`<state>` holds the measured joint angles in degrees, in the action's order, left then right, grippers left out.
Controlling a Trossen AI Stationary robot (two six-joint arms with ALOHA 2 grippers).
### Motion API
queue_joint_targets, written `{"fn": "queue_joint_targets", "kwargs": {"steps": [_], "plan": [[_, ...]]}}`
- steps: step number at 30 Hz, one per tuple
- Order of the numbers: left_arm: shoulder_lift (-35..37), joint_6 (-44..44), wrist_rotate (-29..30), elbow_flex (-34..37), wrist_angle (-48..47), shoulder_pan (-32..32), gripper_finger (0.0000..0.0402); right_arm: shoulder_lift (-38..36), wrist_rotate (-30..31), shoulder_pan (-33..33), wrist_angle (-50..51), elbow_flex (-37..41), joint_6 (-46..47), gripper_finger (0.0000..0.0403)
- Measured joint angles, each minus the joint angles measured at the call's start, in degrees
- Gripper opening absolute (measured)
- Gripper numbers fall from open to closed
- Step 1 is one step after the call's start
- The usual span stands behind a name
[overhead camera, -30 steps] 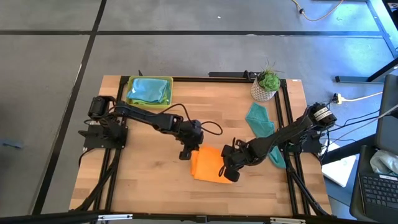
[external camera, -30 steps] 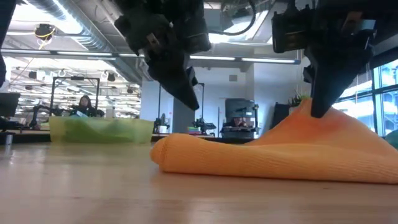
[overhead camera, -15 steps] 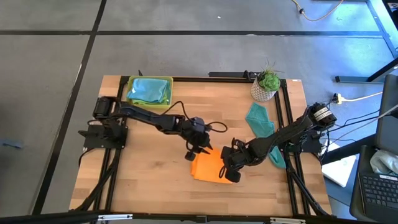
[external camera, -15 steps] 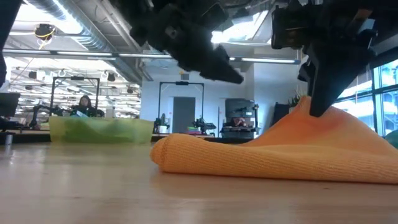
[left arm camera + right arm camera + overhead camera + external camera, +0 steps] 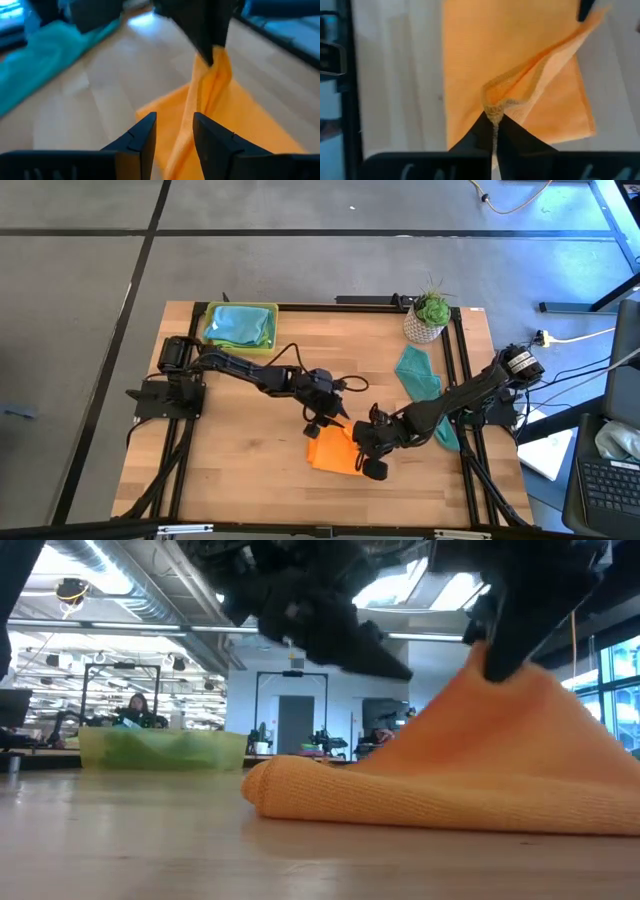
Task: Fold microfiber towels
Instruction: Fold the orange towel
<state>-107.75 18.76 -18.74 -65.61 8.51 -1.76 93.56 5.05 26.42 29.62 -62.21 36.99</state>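
Folding the orange towel (image 5: 333, 449) at mid-counter (image 5: 230, 450), we pinch its raised edge in the right jaws (image 5: 494, 119), clamped tight on the hem. Our left jaws (image 5: 172, 132) stand partly apart beside that ridge, holding nothing. Next, we judge, the edge must be carried across and laid flat.

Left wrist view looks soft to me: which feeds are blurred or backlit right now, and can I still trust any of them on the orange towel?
Left wrist view: orange towel and teal cloth smeared, only its own fingers fairly crisp. Low view: ceiling lights backlight both arms into silhouettes, though the towel's weave reads well. Right wrist view: soft, right end effector pinching the towel's hem. High view: evenly lit, no glare.
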Motion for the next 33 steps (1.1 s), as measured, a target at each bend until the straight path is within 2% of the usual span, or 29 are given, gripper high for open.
{"fn": "queue_joint_targets", "kwargs": {"steps": [8,12,18,23,27,33], "plan": [[-0.04,2.6,-8.88,-2.8,-4.36,-1.14,0.012,-0.11,-0.16,0.04,1.8,-7.18,-5.57,0.0007],[-0.04,2.53,-12.23,-4.33,-10.06,-0.98,0.012,-0.11,-0.6,0.14,1.84,-8.99,-8.13,0.0005],[-0.03,2.43,-15.29,-6.4,-19.66,-0.27,0.012,-0.13,-0.62,0.47,3.51,-8.99,-6.88,0.0006],[0.67,2.72,-14.67,-6.57,-23.73,0.78,0.012,-0.13,-0.64,0.87,3.68,-8.94,-5.66,0.0005],[0.81,4.21,-12.19,-6.57,-23.08,0.44,0.012,-0.13,-0.62,1.21,3.49,-8.94,-5.58,0.0005],[0.57,5.05,-12.28,-6.57,-25.16,-0.56,0.012,-0.13,-0.52,1.22,4.07,-8.92,-4.67,0.0004]]}}
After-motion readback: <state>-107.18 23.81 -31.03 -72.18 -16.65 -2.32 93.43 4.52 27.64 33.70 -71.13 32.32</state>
